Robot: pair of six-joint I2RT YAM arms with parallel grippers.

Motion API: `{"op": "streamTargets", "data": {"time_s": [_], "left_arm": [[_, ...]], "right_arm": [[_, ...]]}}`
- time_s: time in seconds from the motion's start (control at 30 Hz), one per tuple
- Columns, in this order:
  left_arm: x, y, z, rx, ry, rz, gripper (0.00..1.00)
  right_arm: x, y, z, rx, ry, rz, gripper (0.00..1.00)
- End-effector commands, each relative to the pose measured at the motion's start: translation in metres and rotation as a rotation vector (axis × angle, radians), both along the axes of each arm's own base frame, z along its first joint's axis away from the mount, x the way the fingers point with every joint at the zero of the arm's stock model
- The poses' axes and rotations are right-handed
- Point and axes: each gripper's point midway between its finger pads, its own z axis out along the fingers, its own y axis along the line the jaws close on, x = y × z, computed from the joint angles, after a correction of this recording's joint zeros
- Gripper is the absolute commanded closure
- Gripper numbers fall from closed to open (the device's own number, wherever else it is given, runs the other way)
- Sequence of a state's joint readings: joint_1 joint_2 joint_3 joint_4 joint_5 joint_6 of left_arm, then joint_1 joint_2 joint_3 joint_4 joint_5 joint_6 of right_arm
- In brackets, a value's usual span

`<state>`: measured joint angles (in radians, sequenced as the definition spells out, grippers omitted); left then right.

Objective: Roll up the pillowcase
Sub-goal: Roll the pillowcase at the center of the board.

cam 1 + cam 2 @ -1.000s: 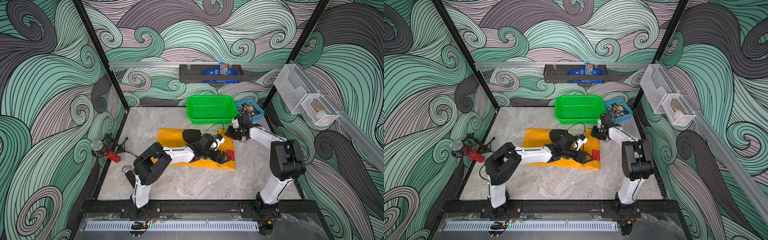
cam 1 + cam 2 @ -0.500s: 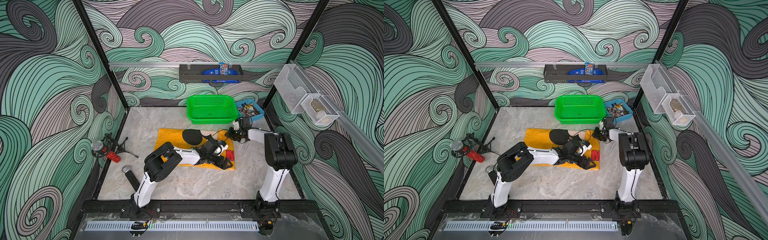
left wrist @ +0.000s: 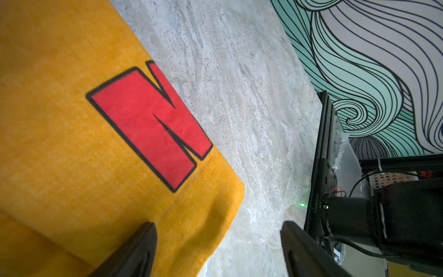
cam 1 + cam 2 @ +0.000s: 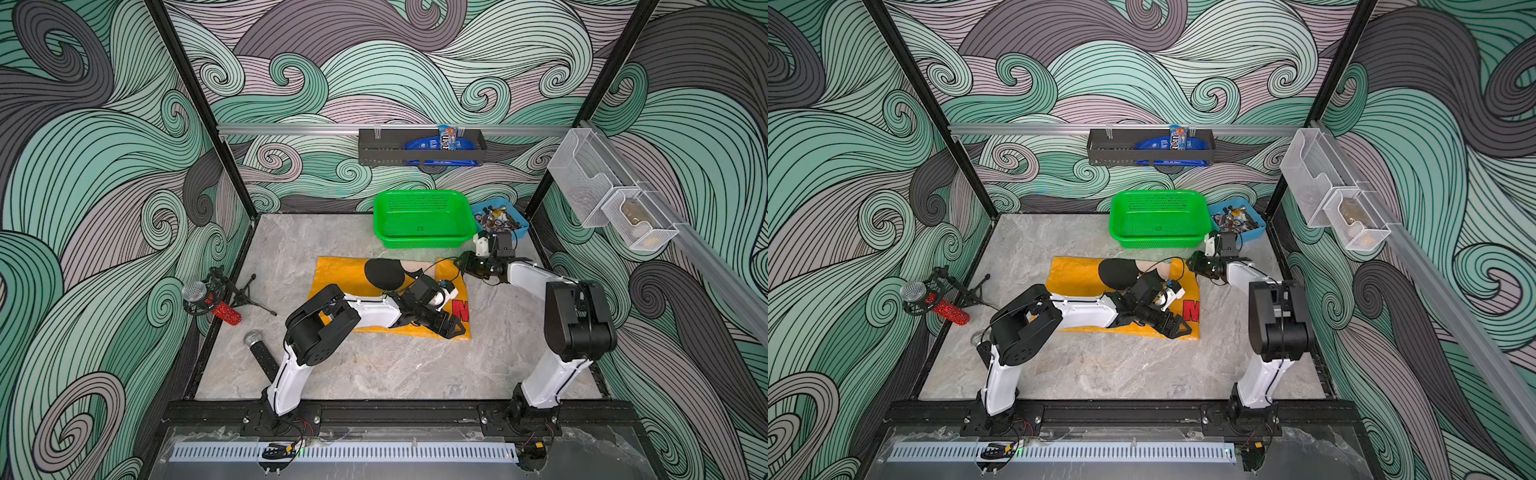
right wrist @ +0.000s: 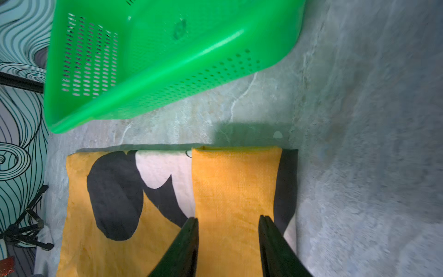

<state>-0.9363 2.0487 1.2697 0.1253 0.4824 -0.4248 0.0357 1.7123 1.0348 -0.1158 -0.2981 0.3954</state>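
Note:
The mustard-yellow pillowcase (image 4: 347,274) lies flat on the marble table, black cartoon print up, in both top views (image 4: 1077,272). A narrow yellow strip (image 5: 236,182) at its right end is folded over the print. My right gripper (image 5: 229,218) hovers over that strip at the far right corner (image 4: 461,264), jaws open with the strip lying between them. My left gripper (image 3: 217,225) is open at the near right corner (image 4: 451,328), beside the red letter (image 3: 148,120). One fingertip (image 3: 147,230) is over the fabric, the other over bare table.
A green basket (image 4: 419,241) stands just behind the pillowcase, close to my right gripper, with a blue bin (image 4: 521,226) of small parts beside it. A red microphone on a stand (image 4: 208,299) and a black microphone (image 4: 262,353) lie at the left edge.
My right gripper's jaws have opened at the far right corner. My left gripper has slid along the pillowcase's right end toward the near corner.

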Motion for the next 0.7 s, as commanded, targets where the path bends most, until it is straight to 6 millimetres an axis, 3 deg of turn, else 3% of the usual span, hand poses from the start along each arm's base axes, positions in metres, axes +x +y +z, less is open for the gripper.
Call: {"op": "streamTargets", "data": {"time_s": [0.0,0.1,0.2,0.37,0.67], "left_arm": [[0.016,-0.003,0.042,-0.039,-0.080,0.011,0.16],[0.025,0.003,0.051,-0.042,-0.099,0.030,0.15],[0.034,0.013,0.061,-0.039,-0.131,0.056,0.14],[0.046,0.036,0.064,-0.027,-0.148,0.096,0.13],[0.060,0.086,0.064,-0.016,-0.149,0.186,0.11]], "right_arm": [[-0.042,-0.002,-0.012,-0.025,0.078,0.033,0.48],[-0.078,-0.010,-0.029,-0.054,0.152,0.044,0.42],[-0.098,-0.015,-0.038,-0.042,0.179,0.038,0.41],[-0.107,-0.016,-0.052,-0.062,0.234,0.074,0.40],[-0.099,-0.008,-0.072,-0.034,0.280,0.108,0.47]]}}
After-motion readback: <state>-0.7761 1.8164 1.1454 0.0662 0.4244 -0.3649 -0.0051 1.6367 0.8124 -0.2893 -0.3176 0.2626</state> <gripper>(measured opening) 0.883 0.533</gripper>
